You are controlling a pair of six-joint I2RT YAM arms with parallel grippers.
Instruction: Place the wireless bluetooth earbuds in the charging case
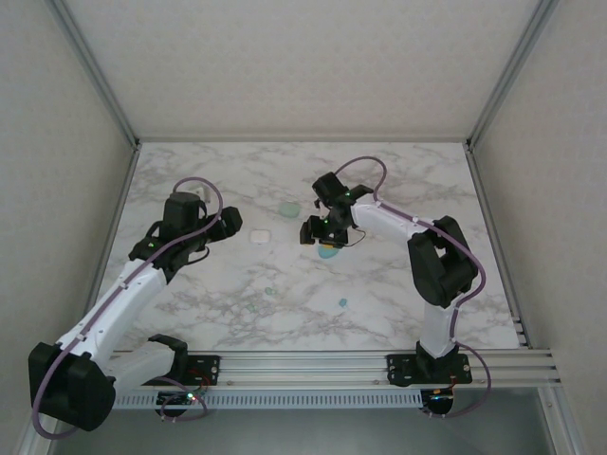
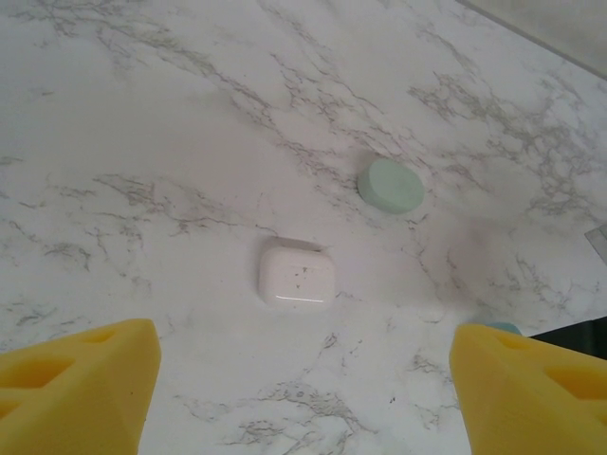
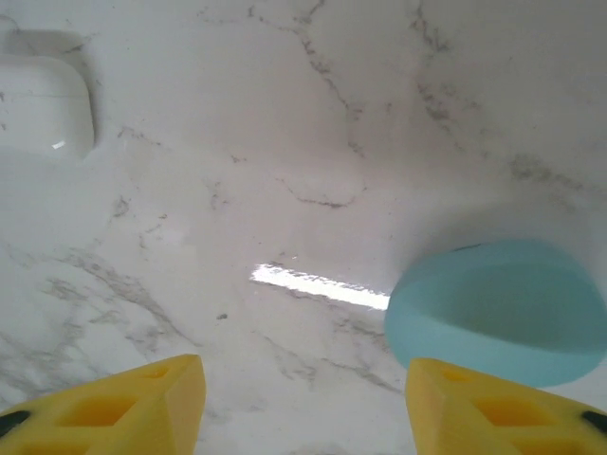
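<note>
Since the earbuds lie loose in the lower part of the top view, closer to the arm bases than either gripper, any pick means drawing an arm back toward its own base. The blue-teal earbud sits lower right of centre, below and slightly right of the right gripper, so I judge the right arm nearer to it. Two paler earbuds lie lower left of centre on the marble table, between the arms. The upper one is closer to the left gripper. All are too small to tell which way their long axes run.

Farther up, both grippers stand with fingers apart and nothing between them. In the right wrist view the blue-teal case rests at the lower right, just above the right-hand finger and outside the gap. In the left wrist view the white case lies at mid-frame, ahead of the gap. Beyond it, upper right, sits the pale green case. All three cases look closed.
</note>
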